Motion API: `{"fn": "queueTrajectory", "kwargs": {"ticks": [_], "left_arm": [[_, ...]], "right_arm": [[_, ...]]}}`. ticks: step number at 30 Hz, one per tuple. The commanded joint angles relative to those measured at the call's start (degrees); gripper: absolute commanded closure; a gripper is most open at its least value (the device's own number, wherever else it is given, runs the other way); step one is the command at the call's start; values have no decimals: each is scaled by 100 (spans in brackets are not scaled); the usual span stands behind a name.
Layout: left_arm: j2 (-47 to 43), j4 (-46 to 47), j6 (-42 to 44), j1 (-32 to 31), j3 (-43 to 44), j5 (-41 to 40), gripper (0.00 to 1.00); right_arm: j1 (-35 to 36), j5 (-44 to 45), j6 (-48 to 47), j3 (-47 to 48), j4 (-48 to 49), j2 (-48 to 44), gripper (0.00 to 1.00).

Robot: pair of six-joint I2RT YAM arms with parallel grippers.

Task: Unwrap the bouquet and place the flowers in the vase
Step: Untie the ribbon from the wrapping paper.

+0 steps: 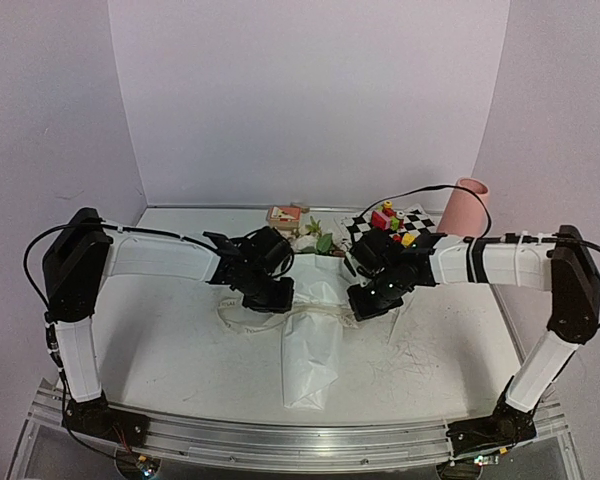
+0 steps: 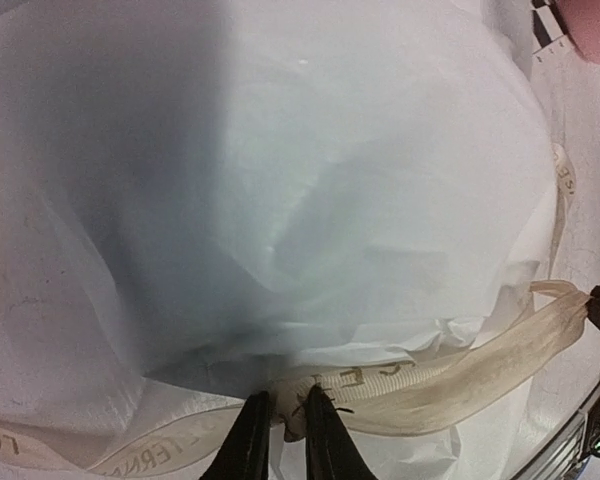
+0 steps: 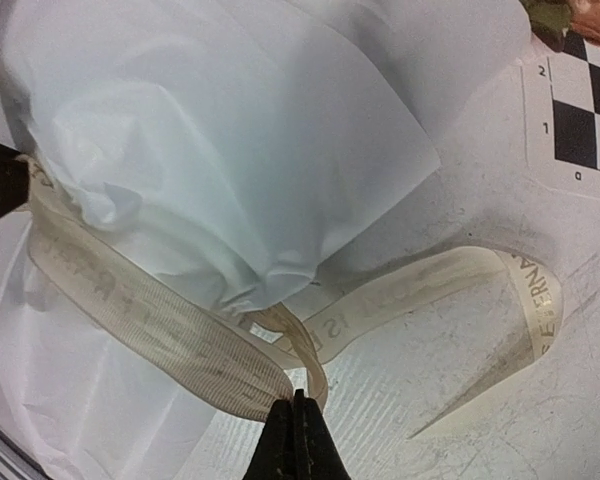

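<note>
— Pale lilac walls (image 1: 300,100) and a white desk (image 1: 160,340) on my screen. Where was the bouquet (image 1: 312,335)?
— It lay wrapped in white paper (image 2: 330,180) across the middle of the desk, between my two arms, with green leaves (image 1: 323,241) poking out at the far end. The pink vase (image 1: 463,205) stood upright at the far right, well apart from it.
— And the pincers?
— My left pincer (image 2: 286,400) was narrow, with a slim gap showing, its tips at the cream ribbon (image 2: 460,375) round the paper. My right pincer (image 3: 295,405) was pinched tight on a loop of that ribbon.
</note>
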Motion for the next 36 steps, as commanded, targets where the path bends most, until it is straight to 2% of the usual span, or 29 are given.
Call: {"fn": "queueTrajectory", "kwargs": {"ticks": [1,7,9,12,19,25,29,36], "left_arm": [[-249,-365,-505,10,-66,-523,89],[-513,-369,-804,10,-498,-491,90],[-585,-370,-910,10,-607,-493,89],[-717,-341,-1015,6,-601,-454,85],[-999,-335,-844,-25,-220,-366,73],[-1177,-335,-893,-25,-255,-420,72],[-1224,-335,-804,-25,-275,-529,73],[-1263,-335,-637,-8,-355,-532,76]], "right_arm": [[-37,570,306,-215,-485,-290,100],[-94,617,370,-457,-527,-495,100],[-95,612,359,-511,-549,-511,96],[-100,515,273,-506,-622,-545,93],[-102,-355,-500,-245,-257,-1055,58],[-97,-1389,-1068,258,80,-916,44],[-96,-1709,-1114,749,76,-411,39],[-92,-2026,-1128,1511,36,514,39]]}}
